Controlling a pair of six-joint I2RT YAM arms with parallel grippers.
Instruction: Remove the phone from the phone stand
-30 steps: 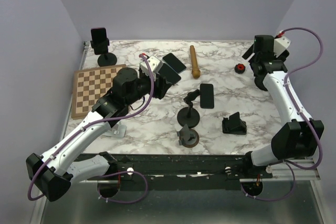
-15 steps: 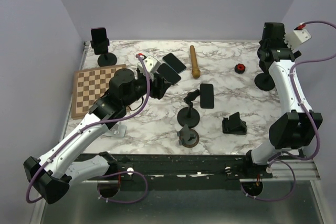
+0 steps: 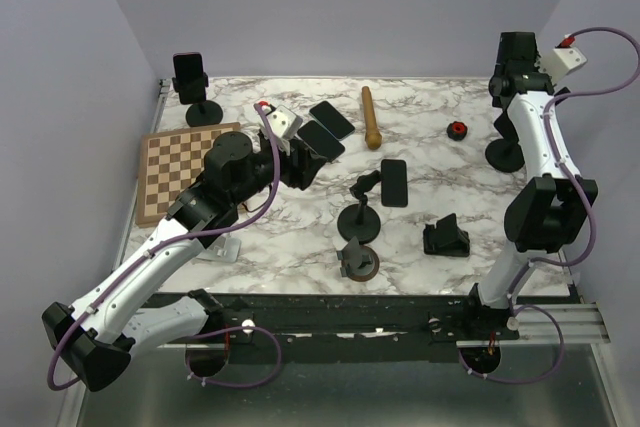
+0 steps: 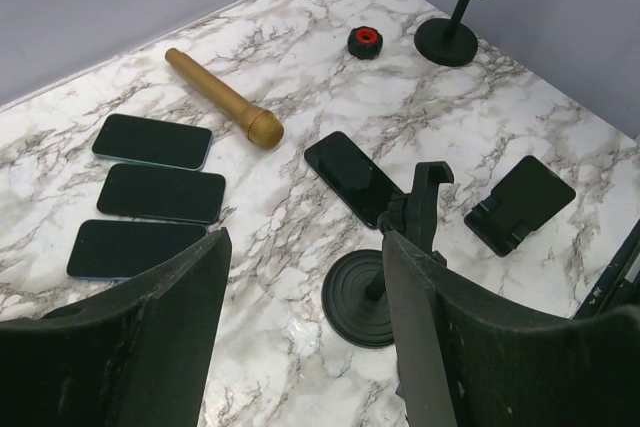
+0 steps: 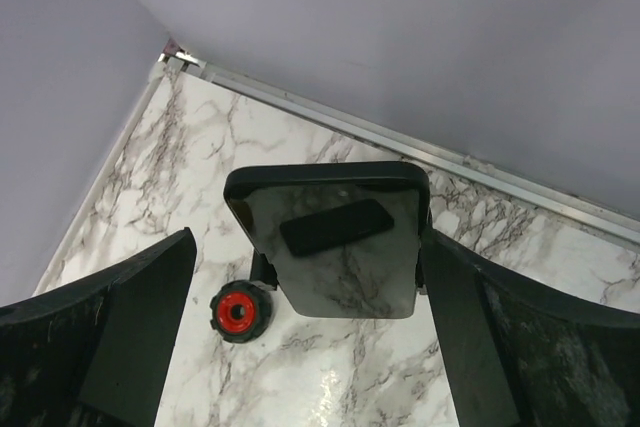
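Seen from above, the right gripper (image 3: pixel 516 55) hangs at the far right corner of the marble table (image 3: pixel 430 107), over the phone stand (image 3: pixel 503 154), whose round base shows just beside the arm. A second ago this gripper sat lower and nearer, about level with the stand. The arm has since straightened and carried it up and back. The left gripper (image 3: pixel 300 162) hovers left of centre, barely shifted, with a chessboard (image 3: pixel 180 172) on its left and a second stand (image 3: pixel 190 87), also loaded, in the far left corner. From the left wrist, that gripper's fingers are spread wide and carry nothing. They frame an empty stand (image 4: pixel 400 247), a loose phone (image 4: pixel 350 177), three phones (image 4: pixel 162 192) lying in a row, a wooden pestle (image 4: pixel 225 97) and a red knob (image 4: pixel 365 42). From the right wrist, the phone (image 5: pixel 330 247) is mounted on its stand, its glossy face turned up toward the camera. It sits between the right gripper's two fingers, which stand wide apart on either side without touching it. The approach looks finished but the grasp has not begun, so the phone is not yet removed. Closing on its edges and lifting it clear would be the next step.
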